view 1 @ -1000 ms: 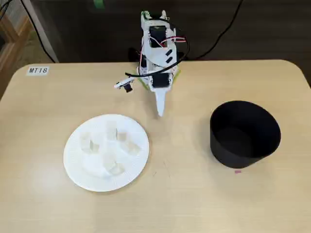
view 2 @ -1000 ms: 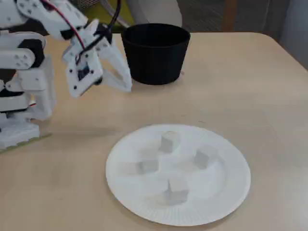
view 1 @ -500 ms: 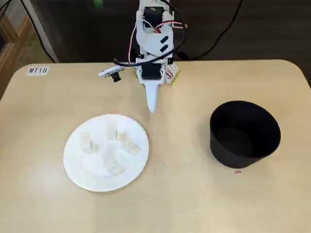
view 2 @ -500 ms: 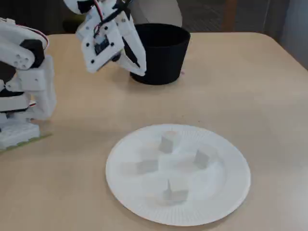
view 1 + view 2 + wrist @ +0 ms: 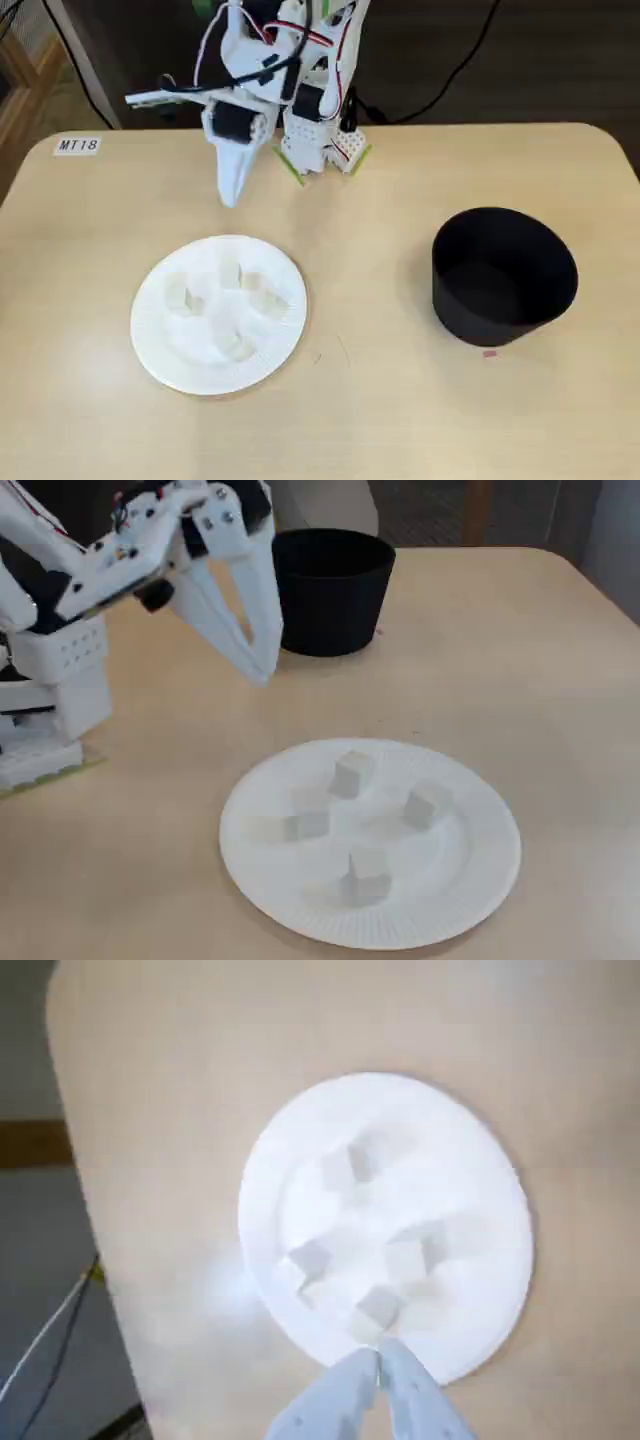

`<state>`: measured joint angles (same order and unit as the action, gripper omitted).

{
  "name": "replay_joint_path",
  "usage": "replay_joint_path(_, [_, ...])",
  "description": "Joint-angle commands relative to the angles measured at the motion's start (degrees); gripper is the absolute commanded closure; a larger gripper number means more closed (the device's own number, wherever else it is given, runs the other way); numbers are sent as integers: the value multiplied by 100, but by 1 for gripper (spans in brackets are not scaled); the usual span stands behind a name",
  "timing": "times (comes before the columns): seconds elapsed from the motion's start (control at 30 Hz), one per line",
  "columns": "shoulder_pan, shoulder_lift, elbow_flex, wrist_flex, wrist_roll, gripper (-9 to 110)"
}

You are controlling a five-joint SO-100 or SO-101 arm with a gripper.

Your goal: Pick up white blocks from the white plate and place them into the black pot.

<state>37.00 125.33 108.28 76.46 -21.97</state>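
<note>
We see the gripper point(image 5: 229, 198) hanging above the desk point(image 5: 360, 400) with its two white fingers pressed together into a single point, nothing held between them. In a fixed view from above it sits just beyond the far rim of the white plate point(image 5: 150, 345), tip aimed down at bare wood. From the low fixed view the gripper point(image 5: 262, 672) hovers clear of the surface, between the arm's base on the left and the black pot point(image 5: 333, 590) at the far side.

Now the wrist view: we look straight down past the closed gripper point(image 5: 378, 1362), and its tip lines up over the near edge of the white plate point(image 5: 268, 1170). Four of the white blocks point(image 5: 352, 1163) are clear to us there, spread loosely across the middle of the plate, none stacked. The low fixed view shows the same four white blocks point(image 5: 349, 774) lying apart from one another on the white plate point(image 5: 470, 900).

Over on the right of the top-down fixed view stands the black pot point(image 5: 505, 300), upright, well apart from the plate. A small label point(image 5: 78, 145) reading MT18 sits at the far left corner of the desk.
</note>
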Motion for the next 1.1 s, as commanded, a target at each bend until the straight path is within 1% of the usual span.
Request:
replay_joint_path(0.0, [457, -1151, -1063, 457, -369, 104])
replay_joint_path(0.07, [580, -1415, -1187, 369, -510, 99])
replay_joint_path(0.17, [703, -1828, -1274, 272, -800, 87])
replay_joint_path(0.3, [668, -2602, -1644, 387, -1099, 79])
replay_joint_path(0.6, [448, -3920, -2443, 439, -1740, 73])
replay_joint_path(0.73, [352, -4421, -2865, 466, -1969, 74])
replay_joint_path(0.83, [272, -4808, -3138, 510, -2048, 73])
replay_joint_path(1.07, [211, -5309, -3445, 360, -2109, 67])
